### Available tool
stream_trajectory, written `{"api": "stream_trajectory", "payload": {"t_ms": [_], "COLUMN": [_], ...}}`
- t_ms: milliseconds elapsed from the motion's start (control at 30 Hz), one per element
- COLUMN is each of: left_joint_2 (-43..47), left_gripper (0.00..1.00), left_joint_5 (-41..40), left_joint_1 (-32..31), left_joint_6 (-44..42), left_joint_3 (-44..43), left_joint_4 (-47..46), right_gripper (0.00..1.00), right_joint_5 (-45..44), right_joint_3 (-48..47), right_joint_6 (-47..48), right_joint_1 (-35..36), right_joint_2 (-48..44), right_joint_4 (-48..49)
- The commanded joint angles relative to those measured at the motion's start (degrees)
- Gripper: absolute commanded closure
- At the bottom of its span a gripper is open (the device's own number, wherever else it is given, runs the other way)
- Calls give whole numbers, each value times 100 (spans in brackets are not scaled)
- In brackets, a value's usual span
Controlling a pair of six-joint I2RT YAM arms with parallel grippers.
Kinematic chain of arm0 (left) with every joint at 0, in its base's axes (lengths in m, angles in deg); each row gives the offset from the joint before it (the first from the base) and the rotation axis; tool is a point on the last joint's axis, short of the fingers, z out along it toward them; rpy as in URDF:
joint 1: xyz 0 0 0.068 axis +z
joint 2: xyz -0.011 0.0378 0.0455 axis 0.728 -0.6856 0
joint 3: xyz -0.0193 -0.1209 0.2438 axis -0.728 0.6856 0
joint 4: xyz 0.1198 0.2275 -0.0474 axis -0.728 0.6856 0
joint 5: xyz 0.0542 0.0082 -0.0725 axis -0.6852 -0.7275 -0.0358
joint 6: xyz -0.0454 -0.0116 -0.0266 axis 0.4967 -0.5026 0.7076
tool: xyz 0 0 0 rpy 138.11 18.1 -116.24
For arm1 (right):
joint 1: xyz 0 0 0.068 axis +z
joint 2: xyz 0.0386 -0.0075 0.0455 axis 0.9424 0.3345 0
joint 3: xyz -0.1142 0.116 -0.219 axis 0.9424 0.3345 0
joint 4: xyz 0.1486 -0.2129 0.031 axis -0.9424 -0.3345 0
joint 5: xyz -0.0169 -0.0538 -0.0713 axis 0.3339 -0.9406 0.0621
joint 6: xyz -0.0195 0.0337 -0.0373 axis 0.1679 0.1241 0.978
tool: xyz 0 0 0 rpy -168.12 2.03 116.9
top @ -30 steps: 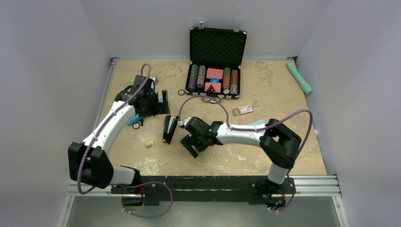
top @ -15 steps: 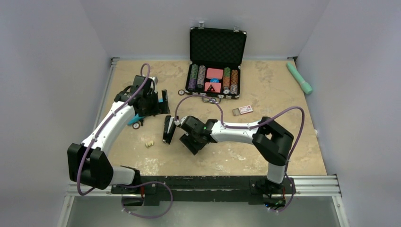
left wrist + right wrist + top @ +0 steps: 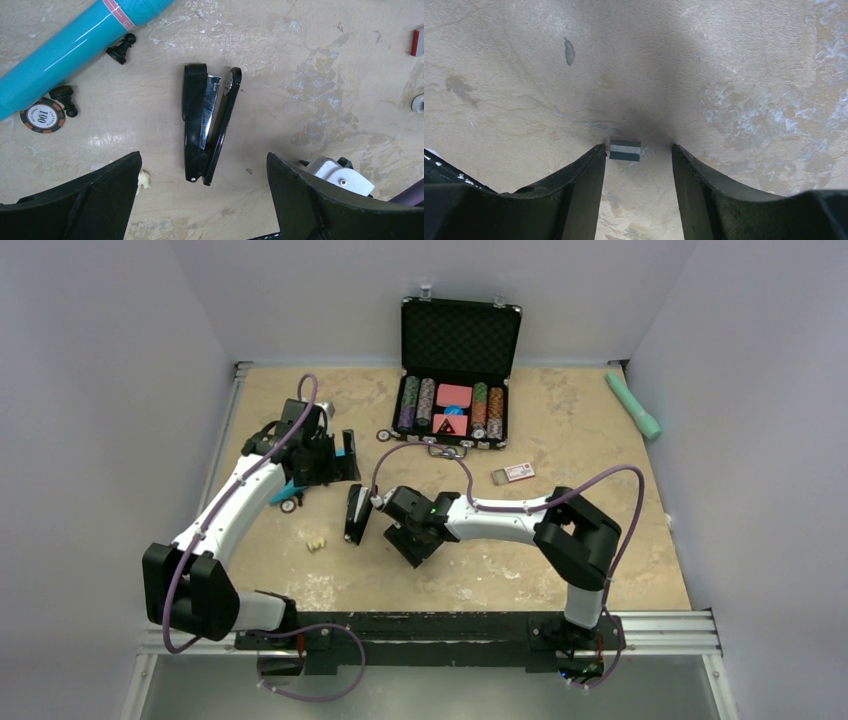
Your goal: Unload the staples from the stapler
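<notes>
Your tan table (image 3: 619, 589) carries everything. The left gripper (image 3: 333, 464) hangs near the black stapler (image 3: 202, 130), its fingers spread wide. The stapler lies on its side, hinged open in a V. Your right gripper (image 3: 638, 148) is down at the tabletop, fingers partly apart. Between them lie the staples (image 3: 625, 150), unpinched and closer to one fingertip.
</notes>
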Motion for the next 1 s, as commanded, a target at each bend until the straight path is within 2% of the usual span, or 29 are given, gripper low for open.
{"api": "stream_trajectory", "payload": {"t_ms": [0, 967], "left_joint_2": [145, 127], "left_gripper": [2, 3], "left_joint_5": [137, 121], "left_joint_1": [7, -11], "left_joint_6": [77, 86], "left_joint_3": [9, 2], "left_joint_4": [-169, -173], "right_gripper": [45, 58], "right_joint_5": [-82, 36], "right_joint_3": [-206, -342], "right_joint_6": [-46, 26], "right_joint_1": [66, 113], "right_joint_2": [-86, 191], "right_joint_4": [89, -102]}}
